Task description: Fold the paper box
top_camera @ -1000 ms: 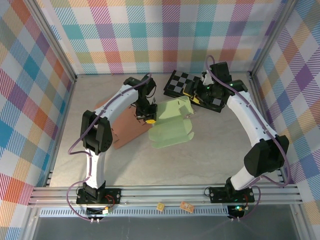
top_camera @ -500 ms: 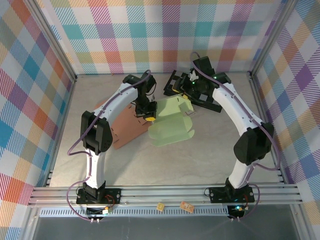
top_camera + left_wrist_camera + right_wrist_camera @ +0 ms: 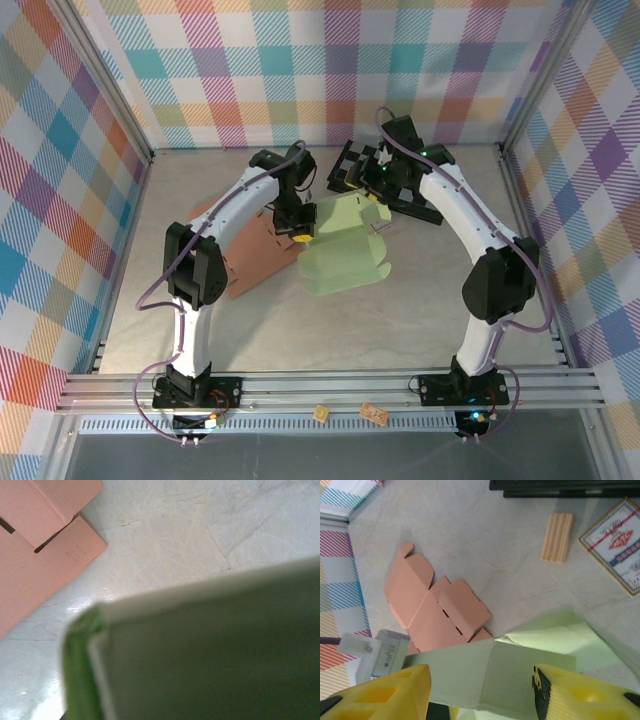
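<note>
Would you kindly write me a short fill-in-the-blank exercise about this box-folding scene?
The left gripper is shut on the ____ paper box. The right gripper hovers above it with jaws ____. A second, pink box lies ____ on the table.
Missing words: green; open; flat.

Right gripper has swung left to the rear edge of the pale green paper box, jaws apparently straddling its flap; box about as wide as before.
</note>
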Controlling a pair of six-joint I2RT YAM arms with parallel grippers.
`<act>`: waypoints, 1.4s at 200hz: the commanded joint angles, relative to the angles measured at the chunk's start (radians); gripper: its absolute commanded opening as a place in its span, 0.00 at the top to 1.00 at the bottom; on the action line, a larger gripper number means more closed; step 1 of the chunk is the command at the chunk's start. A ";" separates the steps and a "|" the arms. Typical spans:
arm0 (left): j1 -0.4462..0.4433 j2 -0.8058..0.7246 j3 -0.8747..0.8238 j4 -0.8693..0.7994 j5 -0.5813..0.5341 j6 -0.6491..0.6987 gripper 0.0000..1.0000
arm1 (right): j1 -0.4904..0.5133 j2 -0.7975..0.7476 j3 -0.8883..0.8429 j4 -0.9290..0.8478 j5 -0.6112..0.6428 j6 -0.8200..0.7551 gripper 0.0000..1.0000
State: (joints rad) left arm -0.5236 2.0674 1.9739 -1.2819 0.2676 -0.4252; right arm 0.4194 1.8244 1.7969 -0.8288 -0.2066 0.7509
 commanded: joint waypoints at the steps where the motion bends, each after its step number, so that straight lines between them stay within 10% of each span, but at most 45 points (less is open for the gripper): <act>1: -0.012 0.009 0.028 -0.020 -0.011 -0.017 1.00 | 0.013 -0.023 -0.011 0.002 -0.027 0.002 0.45; 145: -0.016 0.003 0.028 -0.013 -0.022 -0.018 1.00 | 0.034 -0.019 -0.007 0.027 -0.064 0.035 0.71; 180: -0.015 0.009 0.032 -0.020 -0.023 -0.007 1.00 | 0.027 -0.050 0.039 0.010 -0.090 -0.088 0.53; 219: 0.000 0.051 0.098 -0.087 0.034 0.062 1.00 | -0.157 -0.211 -0.077 0.182 -0.402 -0.233 0.43; 280: 0.073 0.116 0.195 -0.083 0.213 0.242 1.00 | -0.424 -0.213 -0.395 0.592 -0.778 -0.120 0.61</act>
State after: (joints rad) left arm -0.4919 2.1582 2.1391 -1.3624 0.3649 -0.2764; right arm 0.0029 1.5600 1.5208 -0.4595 -0.7563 0.5957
